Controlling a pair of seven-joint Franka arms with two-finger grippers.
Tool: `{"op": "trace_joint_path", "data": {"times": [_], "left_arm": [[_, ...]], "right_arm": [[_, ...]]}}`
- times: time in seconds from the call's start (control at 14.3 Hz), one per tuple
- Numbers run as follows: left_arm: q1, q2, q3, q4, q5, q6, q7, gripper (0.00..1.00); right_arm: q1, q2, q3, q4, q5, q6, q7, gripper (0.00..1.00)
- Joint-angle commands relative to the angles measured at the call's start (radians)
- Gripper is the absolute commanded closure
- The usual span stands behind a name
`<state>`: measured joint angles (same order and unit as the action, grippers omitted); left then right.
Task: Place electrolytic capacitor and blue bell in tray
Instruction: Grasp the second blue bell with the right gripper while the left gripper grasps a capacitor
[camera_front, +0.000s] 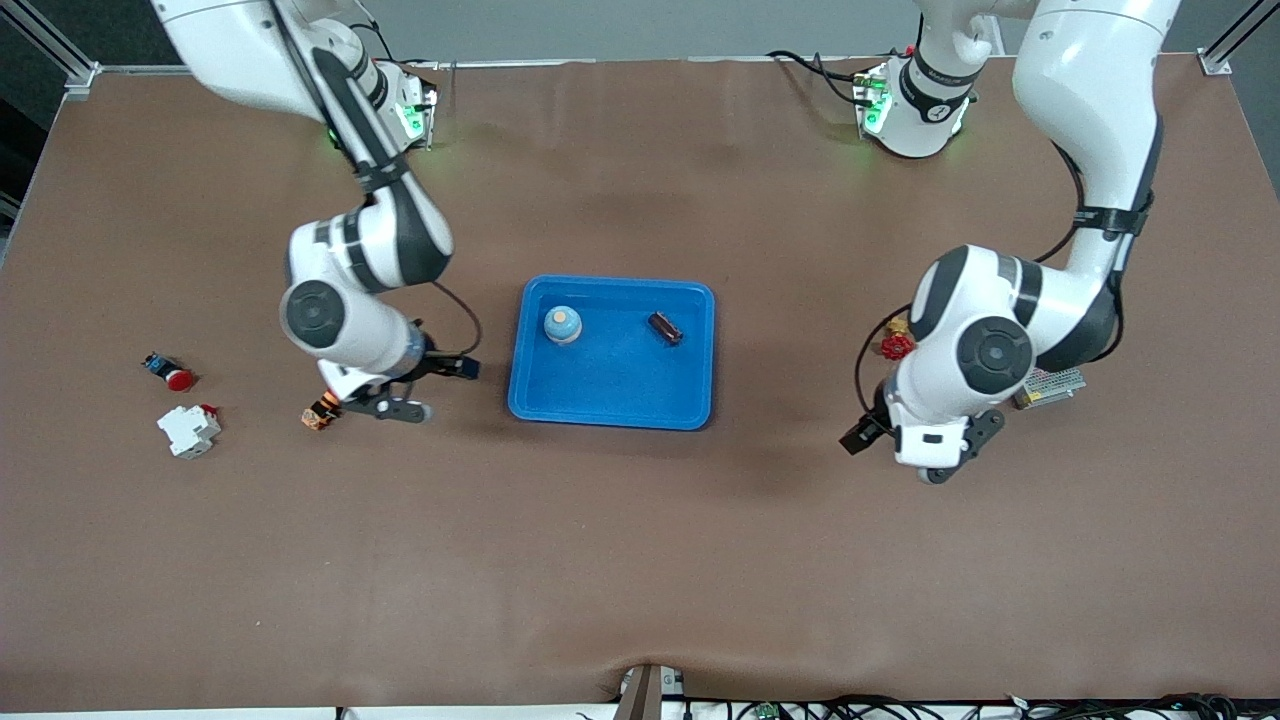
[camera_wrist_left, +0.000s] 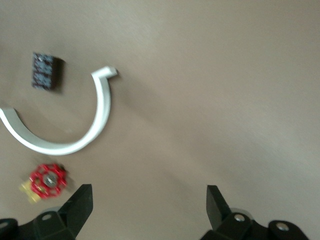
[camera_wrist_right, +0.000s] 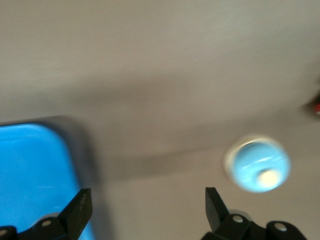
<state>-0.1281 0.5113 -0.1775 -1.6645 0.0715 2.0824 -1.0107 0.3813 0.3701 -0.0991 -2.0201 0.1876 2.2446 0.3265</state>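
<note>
The blue tray (camera_front: 612, 400) lies mid-table. In it rest a light-blue bell (camera_front: 562, 324) with a pale top and a dark cylindrical electrolytic capacitor (camera_front: 664, 327). My right gripper (camera_front: 430, 388) hangs open and empty over bare table beside the tray, toward the right arm's end. In the right wrist view its fingers (camera_wrist_right: 80, 205) frame brown table, with a tray corner (camera_wrist_right: 35, 170) and a light-blue round thing (camera_wrist_right: 257, 170) on the table; I cannot tell how it matches the bell in the tray. My left gripper (camera_front: 895, 450) is open and empty over table toward the left arm's end, also (camera_wrist_left: 149, 197).
A red handwheel valve (camera_front: 897, 345) (camera_wrist_left: 47, 180), a white curved strip (camera_wrist_left: 95, 130), a black block (camera_wrist_left: 46, 71) and a silver part (camera_front: 1048, 385) lie near the left gripper. A red button (camera_front: 170, 372), white breaker (camera_front: 188, 430) and orange part (camera_front: 320, 412) lie toward the right arm's end.
</note>
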Motion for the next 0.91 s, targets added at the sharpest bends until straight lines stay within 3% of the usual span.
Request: {"op": "trace_joint_path", "data": {"times": [0.0,0.14,0.49,0.84], "left_arm": [[0.042,0.001,-0.01,-0.027,0.019,0.007,0.067,0.0],[0.057,0.022,-0.008,-0.029,0.022,0.016,0.09,0.0],[0.129,0.058,-0.01,-0.064,0.163,0.091,0.118,0.0],[0.232,0.067,-0.014,-0.093,0.175,0.123,0.291,0.0]], "right_arm": [[-0.03,-0.069,0.015,-0.17,-0.065,0.152,-0.05,0.0],[-0.07,-0.066,0.015,-0.23,-0.083,0.251,-0.098,0.0],[-0.13,-0.069,0.015,-0.287,-0.083,0.305,-0.21,0.0],[-0.139,-0.062,0.016,-0.341,-0.083,0.409,-0.225,0.0]]}}
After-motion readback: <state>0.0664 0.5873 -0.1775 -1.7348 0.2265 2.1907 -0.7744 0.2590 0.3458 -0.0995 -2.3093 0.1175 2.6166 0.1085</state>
